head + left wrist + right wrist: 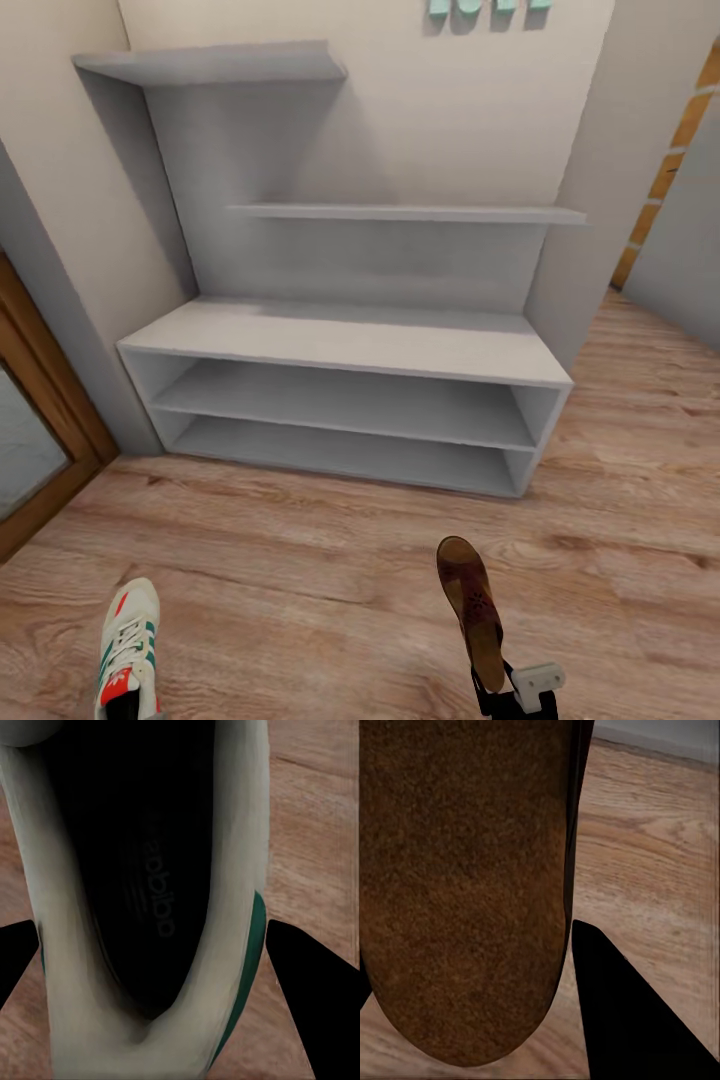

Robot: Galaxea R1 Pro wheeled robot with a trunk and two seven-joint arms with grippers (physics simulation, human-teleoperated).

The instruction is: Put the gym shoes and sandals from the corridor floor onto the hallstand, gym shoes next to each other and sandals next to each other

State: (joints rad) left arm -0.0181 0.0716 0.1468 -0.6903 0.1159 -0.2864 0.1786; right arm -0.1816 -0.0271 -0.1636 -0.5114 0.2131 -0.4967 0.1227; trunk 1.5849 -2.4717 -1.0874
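The pale grey hallstand (350,340) stands ahead against the wall, its bench top and shelves bare. One cream-white gym shoe (128,645) with green stripes is at the lower left over the corridor floor (300,560), toe toward the rack. My left gripper (125,708) is shut on its heel; in the left wrist view both black fingers (307,990) press the sides of the gym shoe (142,907). A brown sandal (472,610) is held at the lower right by my right gripper (497,692), shut on its back end. Its footbed (465,885) shows beside one finger (622,1020).
A wood-framed door (35,420) is at the left, next to the rack. A wall corner (600,200) rises right of the rack, with an opening behind it. Teal letters (490,8) hang on the wall above.
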